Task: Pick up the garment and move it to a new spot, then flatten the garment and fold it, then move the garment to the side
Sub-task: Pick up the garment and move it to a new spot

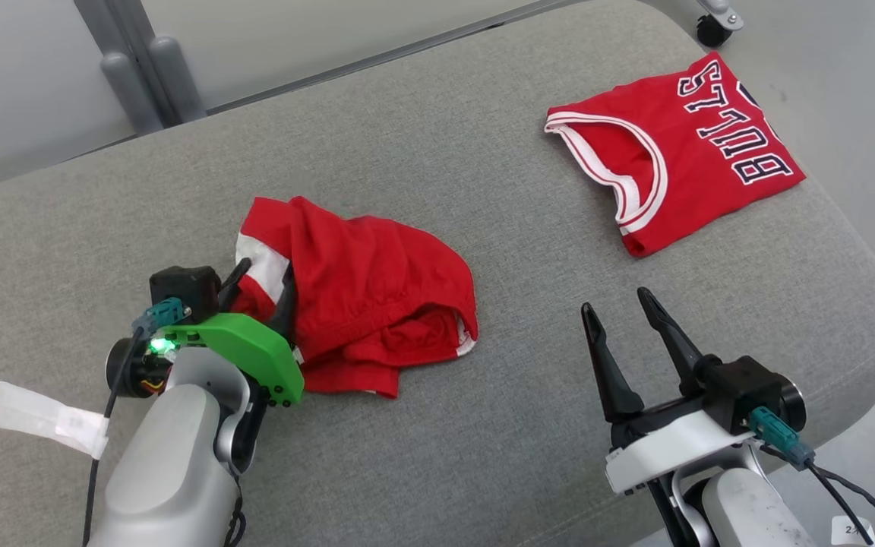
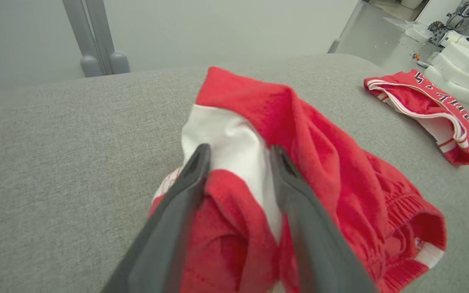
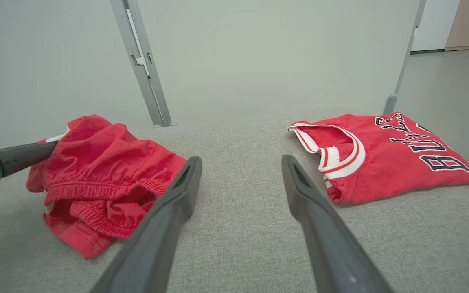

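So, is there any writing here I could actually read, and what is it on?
"BULLS": dark, white-edged letters across the folded red jersey.
"2…": on a white tag at the head view's lower right; the rest is too small and cut off to read.
Crumpled red shorts and white tape strip: no writing that can be read.

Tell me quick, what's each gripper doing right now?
Left gripper: open, straddling a fold of the red shorts, not clamped on it.
Right gripper: open, holding nothing.
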Tool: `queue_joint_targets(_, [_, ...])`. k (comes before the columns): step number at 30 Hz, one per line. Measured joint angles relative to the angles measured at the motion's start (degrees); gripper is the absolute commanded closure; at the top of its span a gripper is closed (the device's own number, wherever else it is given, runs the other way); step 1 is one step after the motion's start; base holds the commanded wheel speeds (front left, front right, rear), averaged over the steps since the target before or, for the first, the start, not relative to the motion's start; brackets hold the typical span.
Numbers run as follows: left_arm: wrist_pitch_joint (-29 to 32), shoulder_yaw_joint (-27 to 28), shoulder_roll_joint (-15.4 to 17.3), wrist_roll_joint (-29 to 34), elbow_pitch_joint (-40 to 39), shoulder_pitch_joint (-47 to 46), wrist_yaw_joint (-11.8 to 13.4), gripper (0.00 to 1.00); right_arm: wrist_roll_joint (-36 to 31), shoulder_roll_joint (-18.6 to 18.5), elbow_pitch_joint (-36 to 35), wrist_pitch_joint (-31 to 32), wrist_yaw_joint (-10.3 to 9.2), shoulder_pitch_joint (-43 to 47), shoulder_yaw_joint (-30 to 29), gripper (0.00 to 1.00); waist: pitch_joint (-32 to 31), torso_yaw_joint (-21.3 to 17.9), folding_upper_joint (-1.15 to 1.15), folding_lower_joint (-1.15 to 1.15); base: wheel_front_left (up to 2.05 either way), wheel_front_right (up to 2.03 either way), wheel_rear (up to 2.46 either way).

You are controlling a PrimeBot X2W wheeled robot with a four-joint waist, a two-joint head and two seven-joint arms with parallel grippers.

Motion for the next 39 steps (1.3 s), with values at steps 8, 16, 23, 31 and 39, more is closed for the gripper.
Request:
queue_joint_targets(8, [-10.06, 1.25, -1.43, 0.16, 2.19, -0.71, -0.59, 0.0, -0.34, 0.11, -0.08, 0.01, 0.0, 0.99, -2.43, 0.0, -0.3, 2.05, 0.0, 0.0, 0.0, 0.0, 0.0])
queue_joint_targets(16, [-10.95, 11.15, -1.46, 3.99, -16.31, 10.7, 1.47, 0.0, -1.24, 0.14, -0.4, 0.01, 0.01, 3.92, -6.39, 0.0, -3.18, 6.7, 0.0, 0.0, 0.0, 0.0, 0.0])
queue_joint_targets(23, [-11.03, 17.07, -3.16, 9.49, -26.32, 22.7, -0.01, 0.0, -1.79, -0.23, -0.6, 0.0, 0.0, 6.7, -9.92, 0.0, -6.15, 11.46, 0.0, 0.0, 0.0, 0.0, 0.0])
queue_joint_targets(31, [-11.03, 18.68, -4.15, 12.65, -27.63, 29.18, -2.25, 0.0, -2.19, -0.82, -0.02, 0.0, 0.0, 8.38, -11.99, 0.0, -8.68, 16.28, 0.0, 0.0, 0.0, 0.0, 0.0])
queue_joint_targets(39, [-11.03, 18.63, -4.39, 13.15, -28.04, 31.83, -2.67, 0.0, -2.04, -1.52, 0.92, 0.01, 0.01, 8.78, -12.15, 0.0, -10.79, 19.5, 0.0, 0.0, 0.0, 0.0, 0.0])
